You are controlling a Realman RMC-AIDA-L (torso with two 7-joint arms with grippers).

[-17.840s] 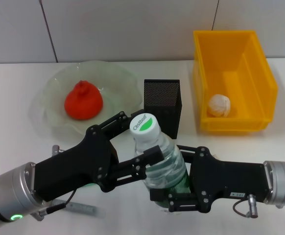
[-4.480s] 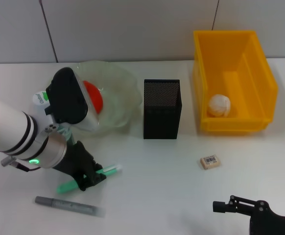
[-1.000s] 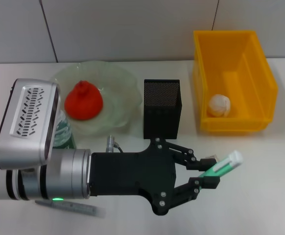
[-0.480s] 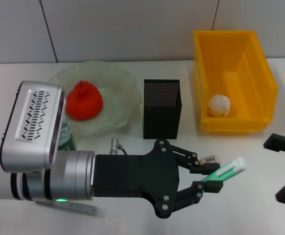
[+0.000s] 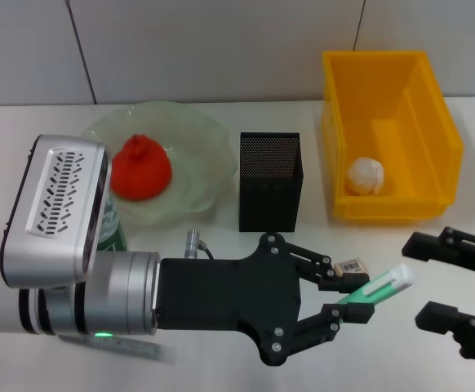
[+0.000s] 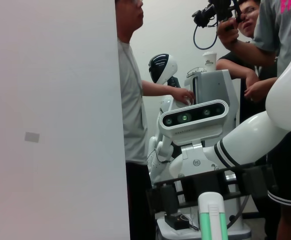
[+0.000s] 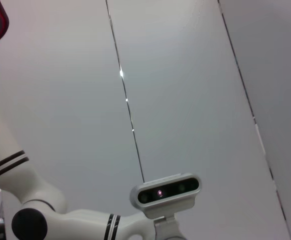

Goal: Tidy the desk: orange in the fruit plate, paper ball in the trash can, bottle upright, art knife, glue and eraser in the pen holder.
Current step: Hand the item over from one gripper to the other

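The step in hand is the glue. The left pincer (image 5: 348, 296) is clamped on the glue stick (image 5: 376, 287), held above the desk (image 5: 221, 253) with its white cap toward the right pincer (image 5: 433, 278), which waits wide beside it. This looks like a handover. Next, the right pincer must close on the stick and carry it to the pen holder (image 5: 270, 181).
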